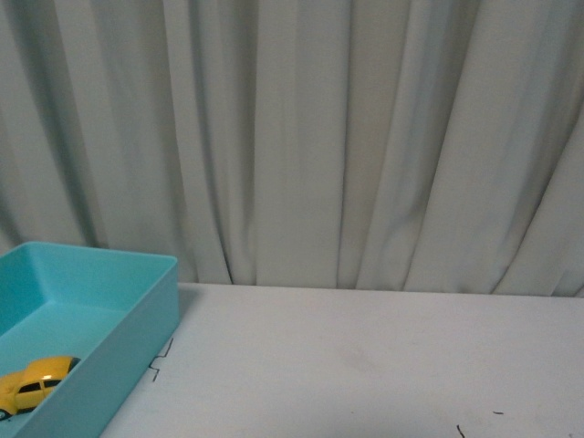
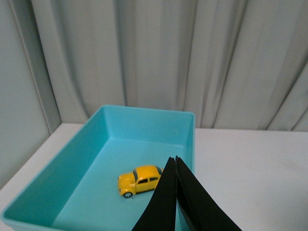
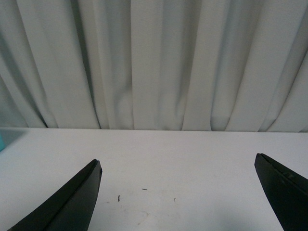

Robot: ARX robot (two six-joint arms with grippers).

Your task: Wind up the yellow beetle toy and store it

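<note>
- Beetle (image 2: 140, 180) on its wheels inside the teal bin (image 2: 185, 126), on the bin floor, clear of the walls.
- Bin at the desk's (image 1: 365, 356) left edge, near the curtain (image 1: 319, 137).
- Left pincer (image 2: 176, 163) clenched, empty, poised above the bin just beside the beetle.
- Right pincer (image 3: 178, 168) released, spread wide over bare desk, grasping nothing.

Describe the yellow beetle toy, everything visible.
The yellow beetle toy is a small, rounded, glossy car that looks plastic, with dark side windows and wheels. It sits upright on its wheels on the floor of the teal bin, clear of the walls as seen from the left wrist view. The front view shows it low in the bin, partly cut off by the frame edge. Nothing grips it; the left end effector is shut above the bin, not touching it.
</note>
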